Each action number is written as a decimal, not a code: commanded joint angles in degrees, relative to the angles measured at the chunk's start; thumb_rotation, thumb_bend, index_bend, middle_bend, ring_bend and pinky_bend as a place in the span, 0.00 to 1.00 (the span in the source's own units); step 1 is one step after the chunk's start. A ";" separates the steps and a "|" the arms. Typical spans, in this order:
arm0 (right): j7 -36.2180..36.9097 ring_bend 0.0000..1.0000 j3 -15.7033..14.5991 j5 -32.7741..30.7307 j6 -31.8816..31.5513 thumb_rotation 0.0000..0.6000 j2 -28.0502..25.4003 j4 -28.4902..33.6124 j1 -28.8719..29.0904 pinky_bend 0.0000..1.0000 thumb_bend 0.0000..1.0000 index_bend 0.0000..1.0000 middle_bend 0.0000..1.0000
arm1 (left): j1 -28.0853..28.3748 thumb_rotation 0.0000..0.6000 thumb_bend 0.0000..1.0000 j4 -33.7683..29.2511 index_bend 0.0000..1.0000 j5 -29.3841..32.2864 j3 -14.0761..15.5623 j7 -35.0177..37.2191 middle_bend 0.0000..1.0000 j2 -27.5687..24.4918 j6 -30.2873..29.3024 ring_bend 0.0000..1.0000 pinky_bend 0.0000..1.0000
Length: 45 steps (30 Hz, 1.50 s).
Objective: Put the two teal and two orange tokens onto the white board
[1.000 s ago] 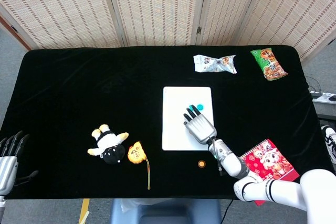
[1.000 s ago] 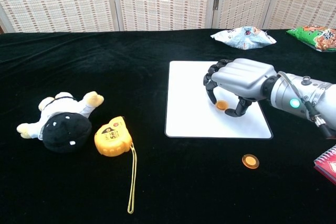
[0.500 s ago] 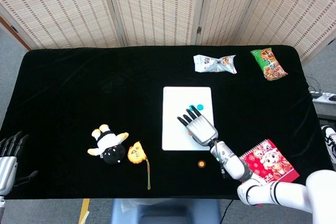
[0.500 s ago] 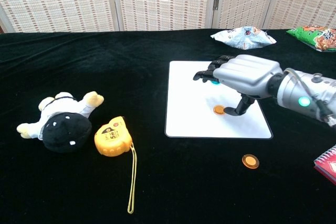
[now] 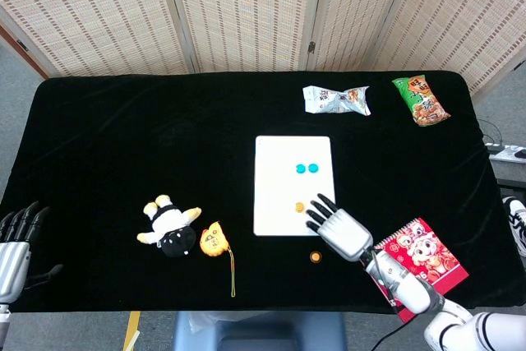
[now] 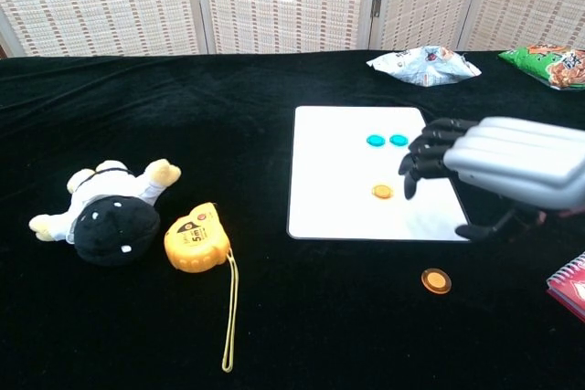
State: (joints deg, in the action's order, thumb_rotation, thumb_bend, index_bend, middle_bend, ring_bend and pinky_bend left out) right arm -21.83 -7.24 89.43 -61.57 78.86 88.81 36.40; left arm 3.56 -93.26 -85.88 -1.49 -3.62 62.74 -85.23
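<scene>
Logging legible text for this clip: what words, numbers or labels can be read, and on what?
"5m": on the yellow tape measure.
White snack bag: print too blurred to read.
Green snack bag: print too small to read.
Red notebook: cartoon cover, no legible text.

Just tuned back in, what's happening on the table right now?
The right hand hangs open over the near right corner of the white board, holding nothing. Two teal tokens and one orange token lie on the board. The second orange token sits on the black cloth just off the board's near edge, not yet placed. The left hand waits at the table's far left, empty.
</scene>
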 commanded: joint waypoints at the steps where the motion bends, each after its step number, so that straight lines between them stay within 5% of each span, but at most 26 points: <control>1: 0.83 0.08 -2.08 2.87 -0.55 1.00 0.00 -1.11 -1.34 0.00 0.27 0.31 0.16 | -0.13 1.00 0.13 -0.32 0.00 -0.23 0.14 -0.11 0.00 -0.17 -0.24 0.00 0.00; 18: -1.06 0.08 -1.77 5.78 2.71 1.00 3.87 -3.92 -2.05 0.00 0.27 0.32 0.16 | -1.22 1.00 0.13 0.44 0.00 -0.35 0.82 0.93 0.00 -0.18 -1.19 0.00 0.00; 45: -4.10 0.08 -0.34 5.66 4.15 1.00 5.29 -4.44 -3.68 0.00 0.27 0.48 0.18 | -2.15 1.00 0.13 2.82 0.00 -0.85 1.32 2.97 0.00 0.53 -1.85 0.00 0.00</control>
State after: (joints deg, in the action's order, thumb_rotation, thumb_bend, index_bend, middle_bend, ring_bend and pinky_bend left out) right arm -25.93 -7.59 95.06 -57.38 84.13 84.37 32.76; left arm 1.41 -90.45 -86.73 -0.17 -0.65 63.26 -87.08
